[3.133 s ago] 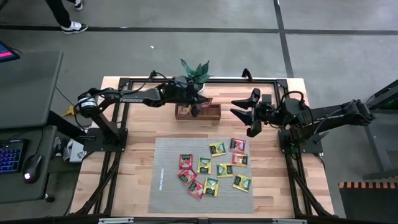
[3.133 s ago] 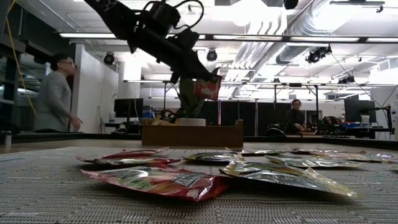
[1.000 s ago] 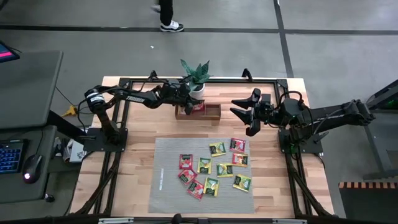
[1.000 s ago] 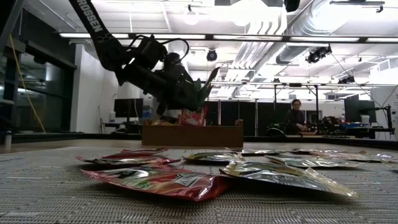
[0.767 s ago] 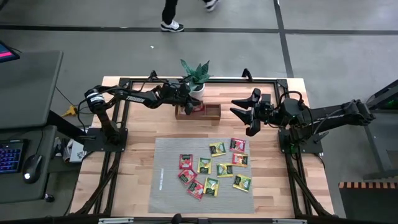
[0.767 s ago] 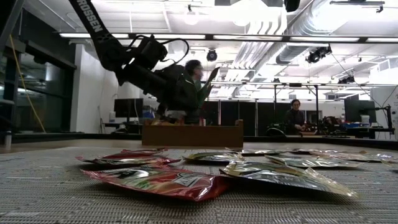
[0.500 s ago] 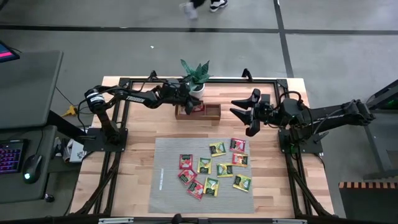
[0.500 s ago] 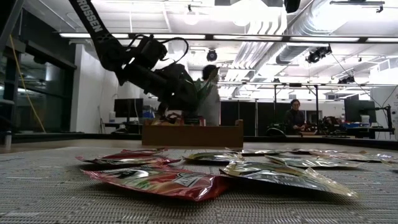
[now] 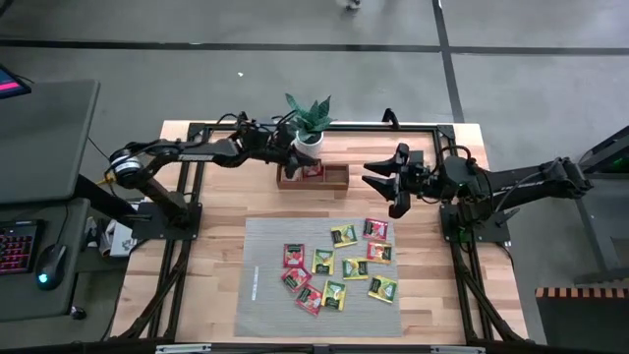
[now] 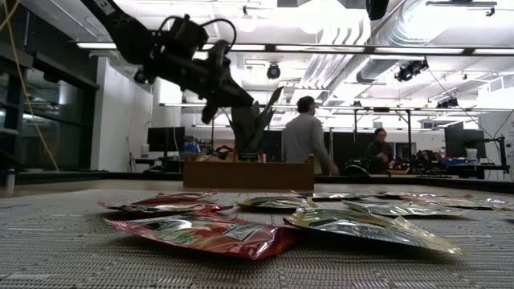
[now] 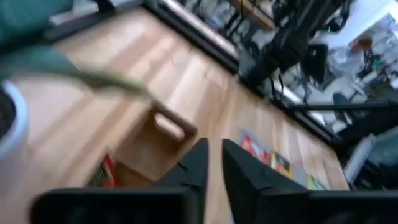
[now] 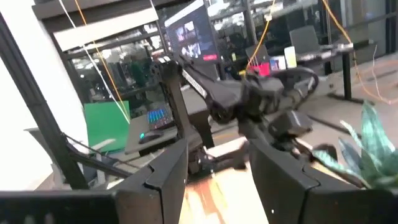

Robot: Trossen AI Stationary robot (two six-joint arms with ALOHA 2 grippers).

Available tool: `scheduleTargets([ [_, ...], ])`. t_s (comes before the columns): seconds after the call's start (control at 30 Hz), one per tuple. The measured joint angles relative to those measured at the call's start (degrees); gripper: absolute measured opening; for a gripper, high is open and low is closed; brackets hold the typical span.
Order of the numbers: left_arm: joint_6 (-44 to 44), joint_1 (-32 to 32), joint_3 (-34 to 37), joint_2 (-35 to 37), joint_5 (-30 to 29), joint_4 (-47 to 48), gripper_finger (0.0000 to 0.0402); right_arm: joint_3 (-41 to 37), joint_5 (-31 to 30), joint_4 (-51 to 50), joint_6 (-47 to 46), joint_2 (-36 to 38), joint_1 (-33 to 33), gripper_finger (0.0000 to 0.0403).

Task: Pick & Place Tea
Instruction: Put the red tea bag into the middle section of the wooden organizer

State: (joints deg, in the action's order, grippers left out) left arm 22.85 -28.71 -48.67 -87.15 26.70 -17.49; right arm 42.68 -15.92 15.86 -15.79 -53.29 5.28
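Several red, yellow and green tea sachets (image 9: 339,264) lie flat on the grey ribbed mat (image 9: 265,295). One red sachet (image 9: 313,170) sits in the middle compartment of the wooden tray (image 9: 329,178); in the left wrist view this sachet (image 11: 107,172) stands against the compartment wall. My left gripper (image 9: 292,155) hangs shut and empty above the tray's left end, beside the potted plant (image 9: 309,116). My right gripper (image 9: 381,182) waits open to the right of the tray, holding nothing.
The plant's white pot (image 11: 11,127) stands close to my left gripper at the table's far edge. A black frame (image 9: 324,126) rims the table. In the low view, people (image 10: 307,132) are in the room behind the tray (image 10: 249,172).
My left gripper has let go of the red sachet, which now rests in the tray's middle compartment. The gripper has then risen clear of the tray and drawn back a little toward the table's left edge.
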Motion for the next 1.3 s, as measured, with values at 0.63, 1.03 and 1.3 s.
scheduleTargets([
  [0.63,7.1,25.3,0.0,12.2,-24.7,29.1,0.0001,0.0,13.0,5.4,-6.7,-15.7,0.0,0.012],
  [1.03,27.5,46.2,0.0,12.0,-41.2,31.4,0.0,0.0,12.4,1.7,-9.8,-16.6,3.0,0.0075],
  [1.3,28.2,55.8,0.0,6.6,-49.4,31.5,0.0,0.0,12.5,2.0,-13.2,-23.5,4.7,0.0075],
])
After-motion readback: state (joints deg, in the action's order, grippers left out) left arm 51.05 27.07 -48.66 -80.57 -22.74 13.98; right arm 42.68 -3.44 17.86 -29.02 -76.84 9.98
